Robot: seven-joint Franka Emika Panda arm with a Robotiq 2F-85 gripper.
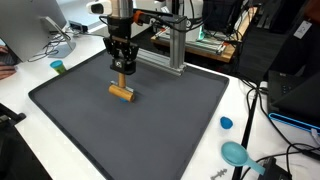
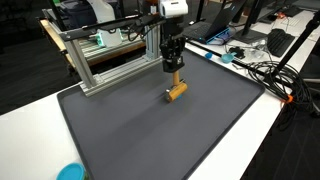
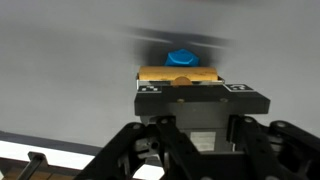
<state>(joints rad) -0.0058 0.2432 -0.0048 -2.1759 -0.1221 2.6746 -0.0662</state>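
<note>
The block (image 1: 121,93) (image 2: 176,91) is a short piece of light wood. It lies on its side near the far middle of the mat (image 1: 150,130) (image 2: 150,140). Its long way runs flat along the mat, at a small slant to the mat's edges. A thin peg (image 1: 121,80) (image 2: 175,78) stands straight up from its middle. From where I stand I cannot tell if the block rests on the mat or hangs just over it. In the wrist view the block (image 3: 178,75) shows as a yellow-brown bar going side to side, with a six-sided blue knob (image 3: 181,57) just past it.

The mat is dark grey and covers most of a white worktop (image 1: 250,110) (image 2: 40,110). A metal frame (image 1: 172,50) (image 2: 100,60) stands at the back edge of the mat. A small blue cap (image 1: 226,123) and a teal scoop (image 1: 236,153) lie on the worktop beside the mat, well apart from the block. A green cup (image 1: 58,67) sits off the mat too. Cables (image 2: 265,70) and screens fill the room behind.

The arm (image 1: 120,25) (image 2: 170,25) comes straight down from above. The end effector (image 1: 122,68) (image 2: 174,66) points down, right over the block. Its fingers are pinched tight on the top of the peg.
</note>
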